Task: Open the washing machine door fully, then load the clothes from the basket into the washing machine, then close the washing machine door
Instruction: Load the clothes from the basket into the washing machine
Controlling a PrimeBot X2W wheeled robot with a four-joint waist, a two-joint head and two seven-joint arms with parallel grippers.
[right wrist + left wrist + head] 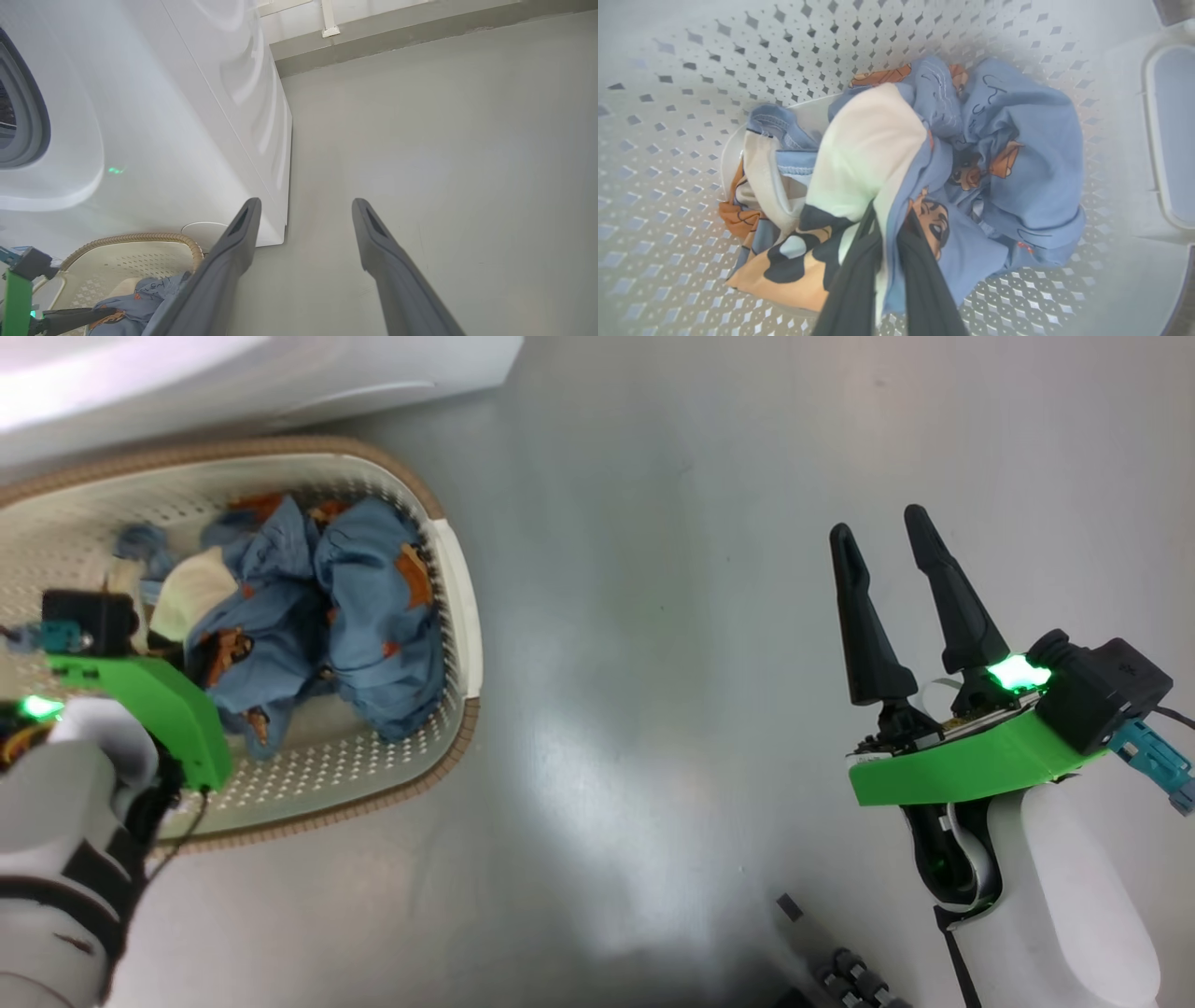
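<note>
Basket (464,644) stands on the grey floor (672,644), just beside the foot of the white washing machine (280,373), near the machine's front corner. Clothes (364,607) lie bunched inside the basket: light-blue fabric with orange and cream print, heaped toward the end with the cream handle (448,560) and touching the perforated wall there. The basket's bottom shows bare along its near edge. Left gripper (891,228) is down inside the basket. In the left wrist view its two dark fingers (852,289) converge at the tips, pinched on a fold of cream and blue cloth from the top of the heap; the fold passes between them. In the head view the fingers are hidden under the green wrist mount (159,705), which sits over the basket's left part. Right gripper (880,530) hangs above bare floor, well apart from the basket, its fingers spread wide with nothing between them. The right wrist view shows the same open gap (306,205), the washing machine's white front, and a grey gasket (28,107) at that view's left edge.
</note>
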